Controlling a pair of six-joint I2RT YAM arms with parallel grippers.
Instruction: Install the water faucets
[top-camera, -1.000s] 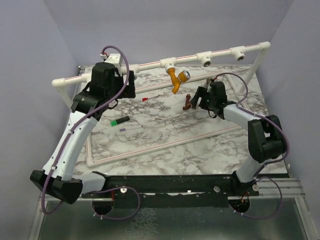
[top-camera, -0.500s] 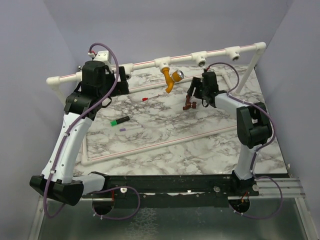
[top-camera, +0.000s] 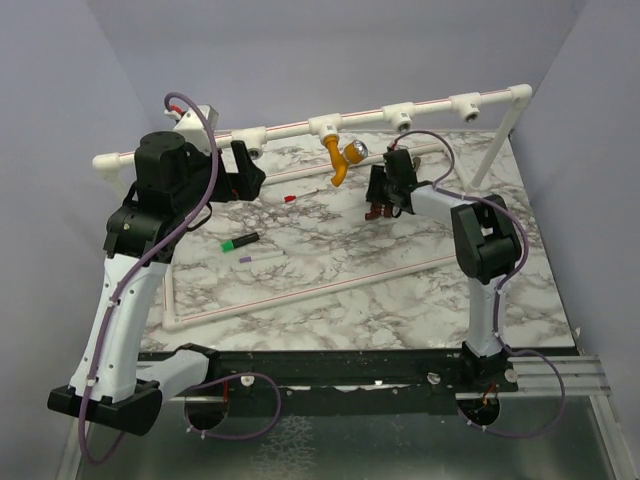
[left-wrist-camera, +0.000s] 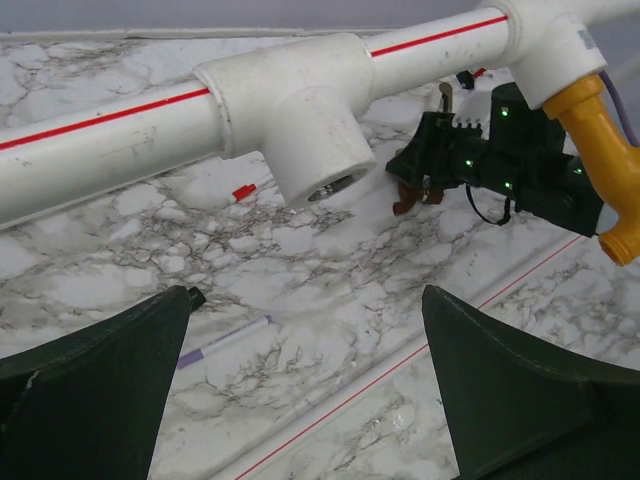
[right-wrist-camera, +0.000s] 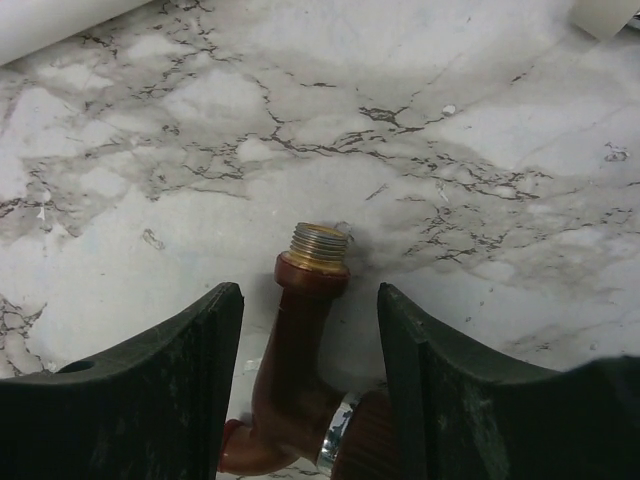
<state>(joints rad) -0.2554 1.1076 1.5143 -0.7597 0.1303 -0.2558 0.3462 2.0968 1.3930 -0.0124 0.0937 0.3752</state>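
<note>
- The dark brown faucet (right-wrist-camera: 298, 365) is lying on the marble bench (right-wrist-camera: 500, 150), right in the gap of the right end effector (right-wrist-camera: 310, 297).
- The right arm is much nearer to it. The left arm is reaching over by the white pipe (left-wrist-camera: 100, 130), well apart from this faucet.
- In the right wrist view, the faucet's long side is running almost the same way as the two fingers (right-wrist-camera: 150, 390). It is leaning a little to one side.
- Its brass screw end (right-wrist-camera: 318, 240) is pointing away from the end effector, out past the fingertips. The fat knob end is sitting low, close to the palm.
- The right end effector is partly open and closing. There is a finger on each side of the faucet, just beside it, and I think neither one is pressing on it yet.
- So the next move is probably a simple squeeze on the thin neck, with the screw end left sticking out free.
- The left end effector (left-wrist-camera: 310, 295) is wide open, holding nothing. It is hanging in front of an empty T-fitting (left-wrist-camera: 300, 120) on the pipe.
- The orange faucet (left-wrist-camera: 600, 130) is already hanging from another fitting on the pipe.
</note>
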